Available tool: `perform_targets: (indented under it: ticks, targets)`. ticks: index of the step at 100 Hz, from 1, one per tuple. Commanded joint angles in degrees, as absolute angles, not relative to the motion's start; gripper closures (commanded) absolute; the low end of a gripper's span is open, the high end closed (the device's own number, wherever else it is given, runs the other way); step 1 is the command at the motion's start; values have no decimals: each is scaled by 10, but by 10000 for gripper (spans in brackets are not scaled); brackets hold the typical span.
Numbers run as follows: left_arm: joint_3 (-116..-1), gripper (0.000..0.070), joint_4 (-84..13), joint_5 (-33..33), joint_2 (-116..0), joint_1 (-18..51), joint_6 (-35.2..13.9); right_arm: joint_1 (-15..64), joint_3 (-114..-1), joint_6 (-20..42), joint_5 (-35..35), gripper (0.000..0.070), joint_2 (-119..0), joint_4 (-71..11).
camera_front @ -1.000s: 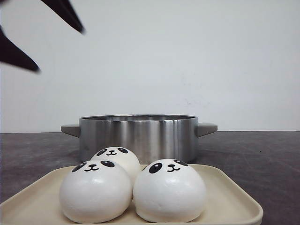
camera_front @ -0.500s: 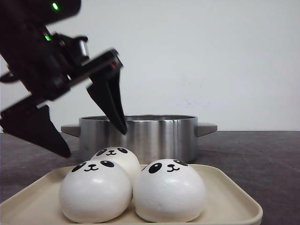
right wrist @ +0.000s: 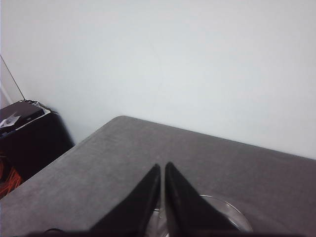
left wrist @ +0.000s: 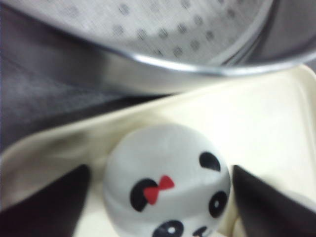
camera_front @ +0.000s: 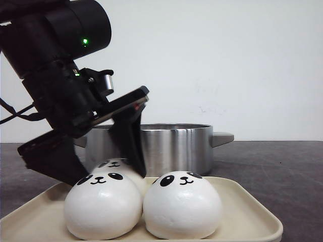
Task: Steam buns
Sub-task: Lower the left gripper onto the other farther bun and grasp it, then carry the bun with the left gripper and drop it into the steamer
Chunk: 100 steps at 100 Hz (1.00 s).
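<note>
Three white panda-faced buns sit on a cream tray [camera_front: 247,209]: one front left [camera_front: 103,204], one front right [camera_front: 182,204], one behind them [camera_front: 115,164]. A fourth bun is not in view. My left gripper [camera_front: 105,174] is open and low over the tray, its black fingers on either side of the rear bun without pressing it. In the left wrist view that bun [left wrist: 165,173] carries a red bow and lies between the fingers [left wrist: 44,205] of the left gripper [left wrist: 160,169]. My right gripper [right wrist: 163,168] is shut and empty, away from the tray.
A steel pot [camera_front: 176,146] with side handles stands right behind the tray; its perforated steamer plate [left wrist: 148,24] shows in the left wrist view. A clear round glass piece [right wrist: 224,210] lies under the right gripper on the grey table [right wrist: 98,163].
My left arm has come down from the upper left, and its open fingers now straddle the rear bun. The buns, tray and pot have not moved.
</note>
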<state>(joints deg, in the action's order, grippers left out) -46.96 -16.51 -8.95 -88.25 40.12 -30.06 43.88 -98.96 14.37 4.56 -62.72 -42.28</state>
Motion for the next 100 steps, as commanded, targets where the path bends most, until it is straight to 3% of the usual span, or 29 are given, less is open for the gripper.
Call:
perform_targets:
  ticks: [1, 6, 23, 46, 69, 100]
  targets:
    - [-473, 523, -166, -90, -896, 410, -307, 445, -999, 145, 46, 693, -632, -424]
    - [-473, 699, -166, -90, -896, 411, -304, 445, -999, 145, 46, 693, -632, -428]
    - [-499, 690, -192, -90, -885, 411, -293, 445, -998, 141, 51, 693, -633, -437]
    - [-607, 690, -217, -84, -806, 422, -230, 445, -998, 141, 50, 693, -633, -438]
    - [-699, 690, -171, 60, -811, 410, -134, 445, -998, 138, 50, 693, -633, -438]
    - [-701, 690, -116, 61, -937, 347, -131, 445, -998, 125, 50, 693, -641, -440]
